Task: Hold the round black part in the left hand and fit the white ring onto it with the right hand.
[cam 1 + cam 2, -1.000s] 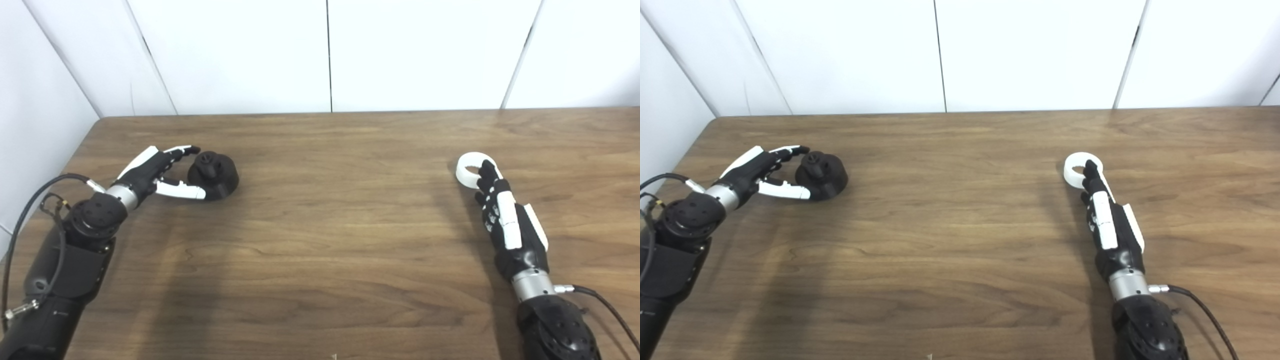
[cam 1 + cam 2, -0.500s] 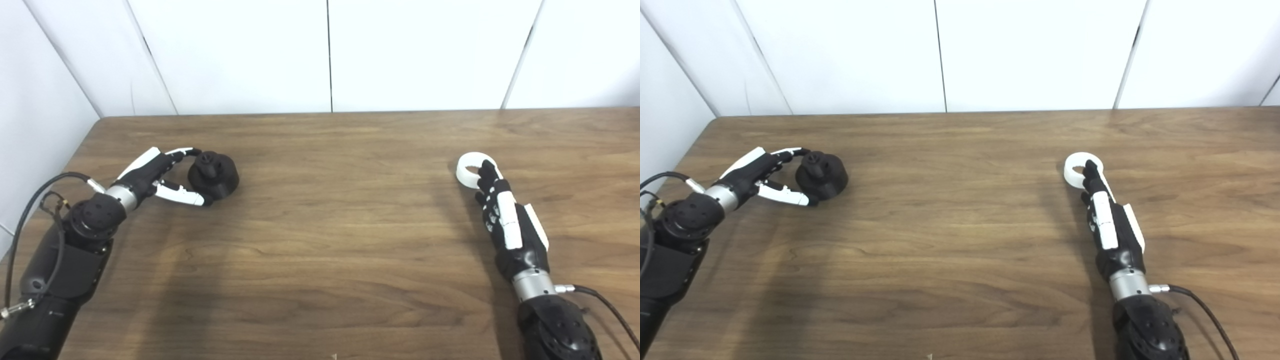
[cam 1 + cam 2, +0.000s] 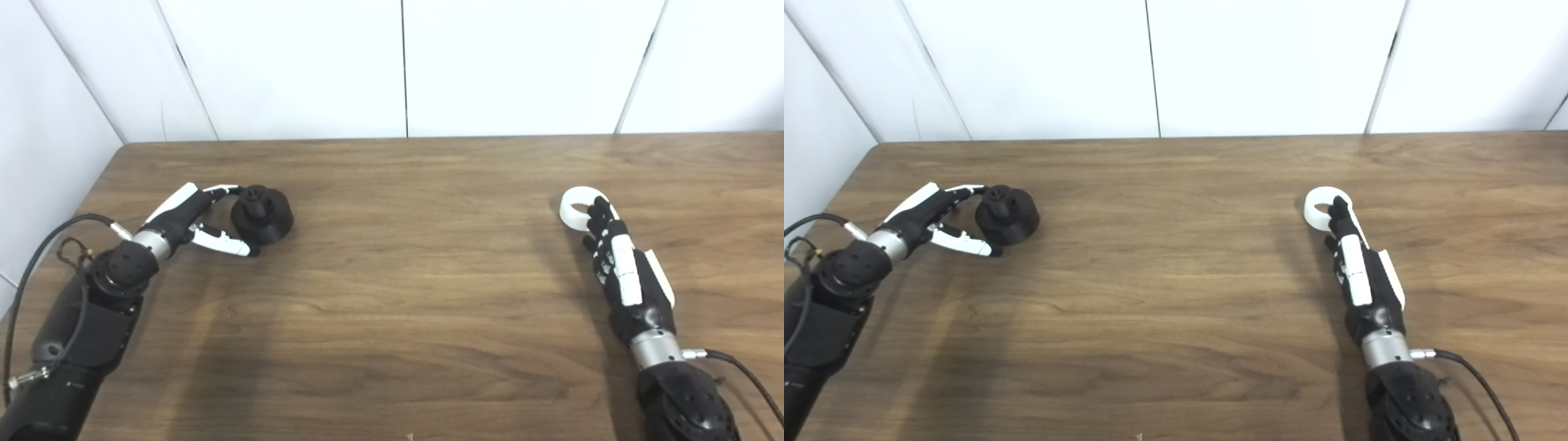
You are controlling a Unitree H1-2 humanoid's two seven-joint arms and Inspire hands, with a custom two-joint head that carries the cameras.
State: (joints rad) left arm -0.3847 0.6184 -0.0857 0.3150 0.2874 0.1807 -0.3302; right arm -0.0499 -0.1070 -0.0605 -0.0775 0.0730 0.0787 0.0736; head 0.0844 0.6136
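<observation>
— Where did we find the round black part (image 3: 262,215)?

— On the wooden table (image 3: 404,275), at its far left, standing with its knob up. Our left hand (image 3: 190,219) lay just beside it, fingers (image 3: 215,190) and thumb spread apart and curving toward its left side — holding nothing, though we could not tell whether the tips touched it.

— And the white ring (image 3: 577,208)?

— At the right, well apart from the black part, lying flat on the table. Our right hand (image 3: 621,269) reached in from the near side, fingertips over the ring's near rim. Whether they gripped it we could not tell.
</observation>
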